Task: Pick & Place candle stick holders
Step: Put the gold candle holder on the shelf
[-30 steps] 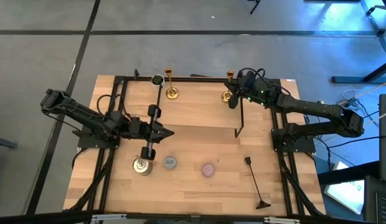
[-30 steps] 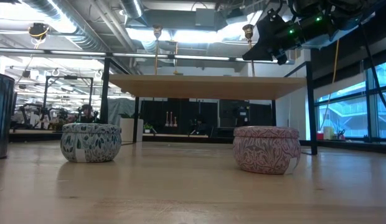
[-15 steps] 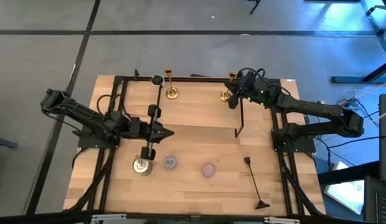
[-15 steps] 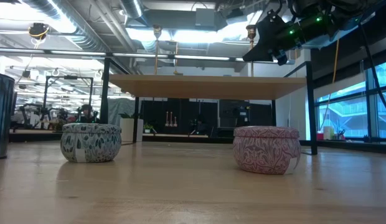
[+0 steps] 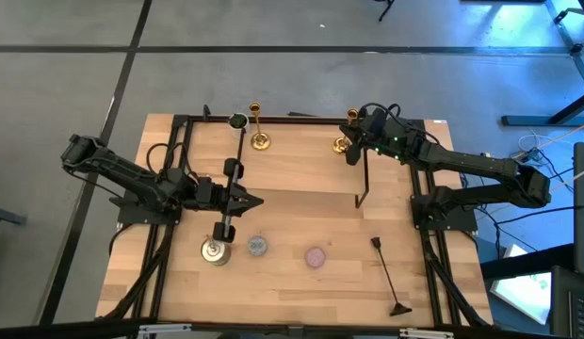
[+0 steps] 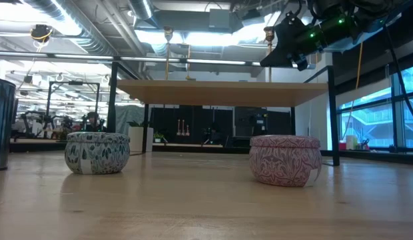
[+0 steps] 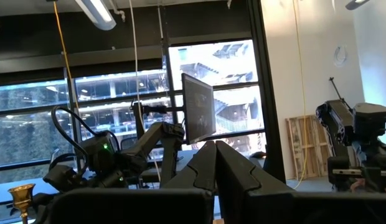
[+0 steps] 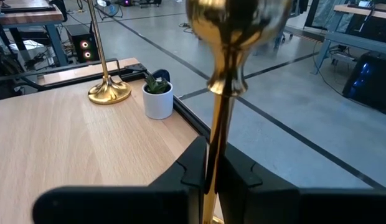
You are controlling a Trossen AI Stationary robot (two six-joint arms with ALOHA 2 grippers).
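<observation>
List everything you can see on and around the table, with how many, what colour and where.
Candle stick holders: two, gold; one free-standing at the far edge left of centre, the other at the far edge right of centre, gripped by its stem.
Candle tins: two, round; a blue-grey one and a pink one, near the front.
Silver tin: one, front left beside the blue-grey one.
Small white pot with a green plant: one, far edge, by the free-standing holder.
Table: one, light wood, with a black frame.
Left hand: shut, empty, centre-left.
Right hand: shut on the right-hand holder.
</observation>
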